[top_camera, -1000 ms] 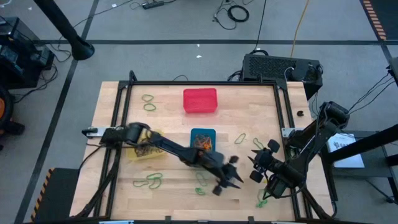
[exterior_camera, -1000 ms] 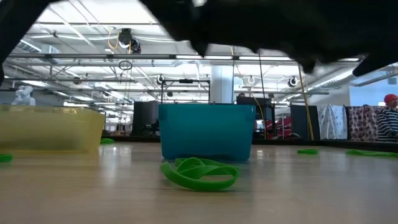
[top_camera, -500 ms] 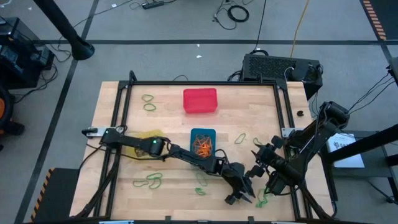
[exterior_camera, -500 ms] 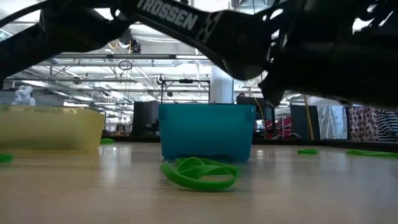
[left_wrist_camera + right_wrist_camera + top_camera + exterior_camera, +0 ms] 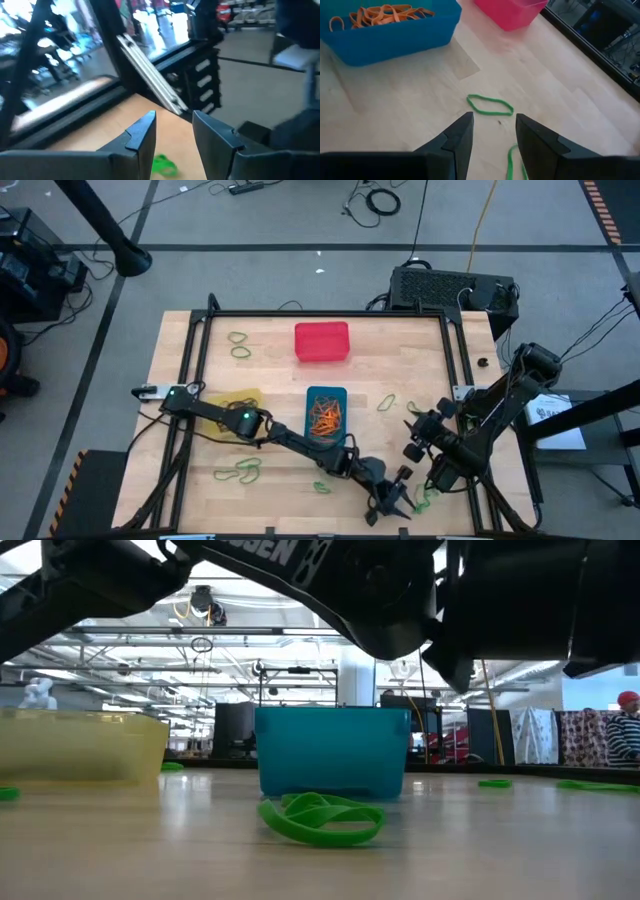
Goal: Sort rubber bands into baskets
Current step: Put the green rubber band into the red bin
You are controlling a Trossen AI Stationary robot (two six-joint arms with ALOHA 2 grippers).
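Note:
Three baskets stand on the table: a red one (image 5: 321,341) at the far middle, a blue one (image 5: 325,412) holding orange rubber bands (image 5: 385,14), and a yellow one (image 5: 238,398) partly under my left arm. Green rubber bands lie flat on the wood (image 5: 238,345), (image 5: 240,470), (image 5: 322,485), (image 5: 386,402). My left gripper (image 5: 395,505) reaches far across to the near right corner. It is open, with a green band (image 5: 164,165) on the table just beyond its fingers. My right gripper (image 5: 408,438) hangs open over another green band (image 5: 490,105).
A raised black frame (image 5: 455,350) borders the table; its rail (image 5: 150,80) stands close beyond my left gripper. My two grippers are near each other at the near right. In the low view a green band (image 5: 322,820) lies in front of the blue basket (image 5: 332,752).
My left gripper has stretched out toward the table's near right corner and sunk lower, rolling a little, ending beside the green band there. It has stayed open. My right gripper has kept its place.

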